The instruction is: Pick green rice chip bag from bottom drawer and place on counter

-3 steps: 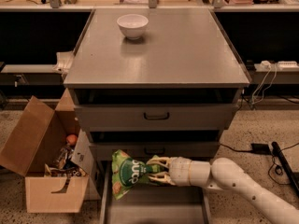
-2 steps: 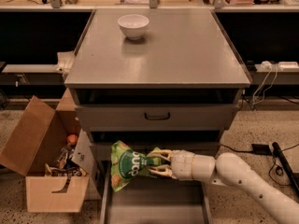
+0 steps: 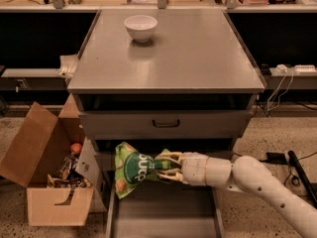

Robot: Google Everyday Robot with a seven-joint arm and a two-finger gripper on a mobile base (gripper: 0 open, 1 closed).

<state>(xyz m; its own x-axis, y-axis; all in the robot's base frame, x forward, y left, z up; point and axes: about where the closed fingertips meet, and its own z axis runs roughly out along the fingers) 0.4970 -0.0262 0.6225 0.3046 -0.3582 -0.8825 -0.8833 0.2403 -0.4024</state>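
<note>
Table [image 3: 198,58] top offers wide open surface to its front edge; bottom drawer [image 3: 163,212] stands pulled out; green rice chip bag [image 3: 131,170] hangs above the drawer's left rim; gripper [image 3: 161,166], entering from the right, has fingers clamped on the bag's right edge; 1 bowl [image 3: 140,27] sits near the table's rear edge.

The gripper [image 3: 163,166], clamped on the green rice chip bag [image 3: 131,170] over the open bottom drawer [image 3: 163,214], sits just below the protruding middle drawer front [image 3: 166,124], a cardboard box [image 3: 44,182] flanks the cabinet, and the counter [image 3: 188,58] offers bare metal around a rear white bowl [image 3: 140,27].
</note>
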